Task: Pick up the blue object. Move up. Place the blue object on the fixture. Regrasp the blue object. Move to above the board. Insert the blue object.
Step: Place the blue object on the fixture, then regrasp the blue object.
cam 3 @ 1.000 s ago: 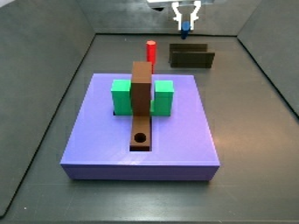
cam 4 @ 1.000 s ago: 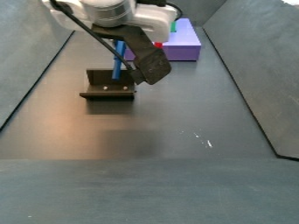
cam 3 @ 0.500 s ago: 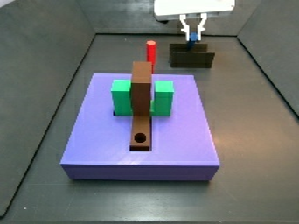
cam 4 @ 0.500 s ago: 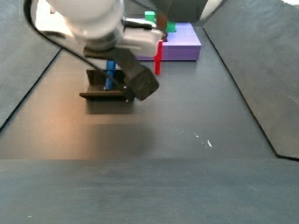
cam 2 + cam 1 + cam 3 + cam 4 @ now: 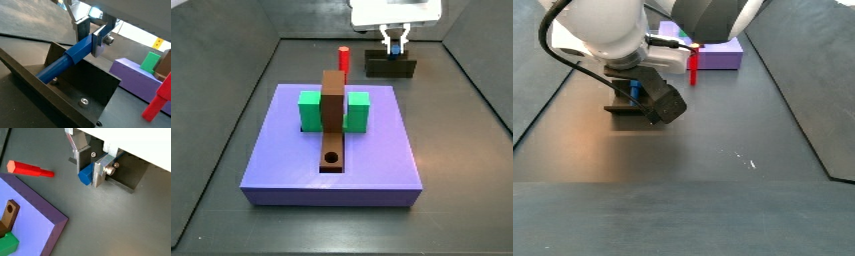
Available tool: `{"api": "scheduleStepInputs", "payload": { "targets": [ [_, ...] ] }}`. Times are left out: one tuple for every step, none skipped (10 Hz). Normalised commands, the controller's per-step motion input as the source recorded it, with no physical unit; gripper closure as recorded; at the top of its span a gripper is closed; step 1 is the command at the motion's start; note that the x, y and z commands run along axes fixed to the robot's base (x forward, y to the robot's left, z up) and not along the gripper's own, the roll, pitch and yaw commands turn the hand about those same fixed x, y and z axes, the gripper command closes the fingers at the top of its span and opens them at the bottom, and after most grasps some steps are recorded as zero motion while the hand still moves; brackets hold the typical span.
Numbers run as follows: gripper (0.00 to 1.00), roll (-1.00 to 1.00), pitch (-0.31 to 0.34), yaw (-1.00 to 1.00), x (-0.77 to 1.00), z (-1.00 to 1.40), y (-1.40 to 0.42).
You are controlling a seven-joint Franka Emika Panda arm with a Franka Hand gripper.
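The board (image 5: 372, 150) fills the lower middle of a side view, with two green blocks (image 5: 311, 110) either side of a brown strip (image 5: 333, 115) whose hole sits at the near end. Beyond it, at upper centre, the red peg (image 5: 344, 57) stands upright on the worktop (image 5: 458, 170).

Farther back, at the upper right of that view, the gripper (image 5: 393, 45) is down at the fixture (image 5: 392, 67). In both wrist views its silver fingers (image 5: 100, 40) are clamped on the upper end of the peg (image 5: 69, 59), which runs slanted down into the fixture's recess; whether its lower end already bears on the fixture wall I cannot tell for sure (it looks touching).

The peg looks rigid, light and smooth-sided, so I judge it may pivot or slide between flat pads if held near one tip. For the regrasp, a hold nearer mid-length, square across the flats, would likely keep it straight for insertion.

The arm (image 5: 613, 30) curls over from the upper left in a side view, the wrist pitched down so the gripper (image 5: 85, 165) meets the fixture from above.
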Motion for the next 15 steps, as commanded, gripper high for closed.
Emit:
{"api": "scheduleStepInputs", "payload": {
  "targets": [
    [1.0,0.17,0.0,-0.09,0.0,-0.18,0.02],
    [1.0,0.07,0.0,-0.07,0.0,-0.08,0.03],
    [1.0,0.05,0.0,-0.04,0.0,-0.13,0.03],
    [1.0,0.06,0.0,0.0,0.0,-0.02,0.0],
    [1.0,0.0,0.0,0.0,0.0,0.0,0.0],
    [0.0,0.0,0.0,0.0,0.0,0.0,0.0],
    [0.0,0.18,-0.06,0.04,0.0,0.61,0.0],
    [0.0,0.36,-0.069,0.09,0.13,0.66,0.0],
    [0.0,0.51,0.0,0.17,0.41,0.58,-0.03],
    [0.0,0.74,-0.014,0.22,0.37,0.52,-0.07],
    [0.0,1.0,-0.066,0.29,0.31,0.49,-0.06],
    [0.0,1.0,-0.086,0.31,0.27,0.33,-0.06],
    [0.0,1.0,-0.086,0.31,0.23,0.21,-0.02],
    [0.0,1.0,-0.097,0.29,0.2,0.09,0.0],
    [0.0,1.0,-0.06,0.28,0.17,0.05,0.0]
  ]
}}
